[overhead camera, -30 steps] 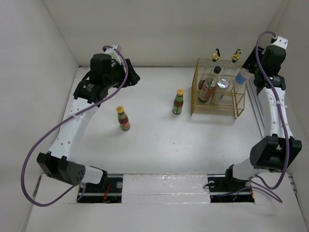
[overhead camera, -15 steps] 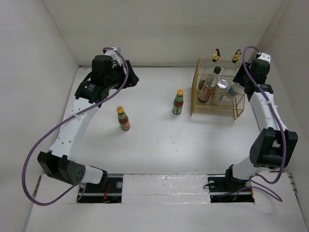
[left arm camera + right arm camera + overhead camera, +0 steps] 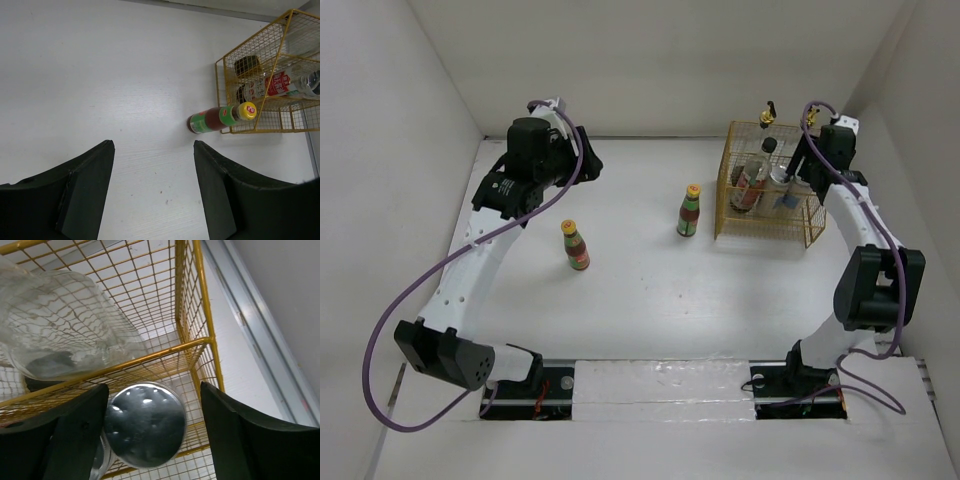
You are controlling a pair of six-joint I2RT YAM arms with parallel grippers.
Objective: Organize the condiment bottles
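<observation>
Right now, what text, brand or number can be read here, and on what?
No text reads clearly.
Red label on the red-labelled bottle in the yellow wire basket: white marks, too blurred.
Red sticker on the yellow cap of the sauce bottle: too small.

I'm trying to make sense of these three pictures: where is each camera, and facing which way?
Top external: fixed high behind the arms, looking down on the table; left arm and right arm show, bases at the bottom.
Left wrist: on the left arm, facing down at a yellow-capped sauce bottle beside the yellow wire basket; the left gripper shows, fingers wide apart.
Right wrist: on the right arm, facing into the basket; the right gripper flanks a silver-ended can.
Shared: top and left wrist both show that bottle and basket.
</observation>
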